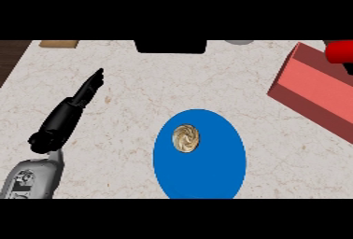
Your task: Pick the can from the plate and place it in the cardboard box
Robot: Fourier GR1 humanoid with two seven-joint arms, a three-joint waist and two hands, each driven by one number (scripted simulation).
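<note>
On the pale marbled counter [124,93], lower centre of the head view: a blue plate [207,172], reading taller than wide. A round, swirled brownish-gold item lies on the plate's upper left part. It sits well inside the rim.

Left hand [69,112] shows at the view's left, on a grey forearm [31,177] coming in from the lower left corner. Hand is black, fingers straight and pressed together, pointing up and to the right across the counter. It holds nothing. Fingertips [98,74] lie well above and to the left of the swirled item; bare counter lies between hand and plate. No contact with plate or swirled item.

Right side: a red-pink box [314,88] with slanted walls, cut by the view's right edge, well apart from the plate. Its inside is partly visible from here. At the upper right corner, a bright red can [339,50], only partly in view.

Along the top edge: a black object [170,45], a tan piece [58,43] at left, a small grey shape [238,42].

Right hand only just in view at the right edge, by the red can.
</note>
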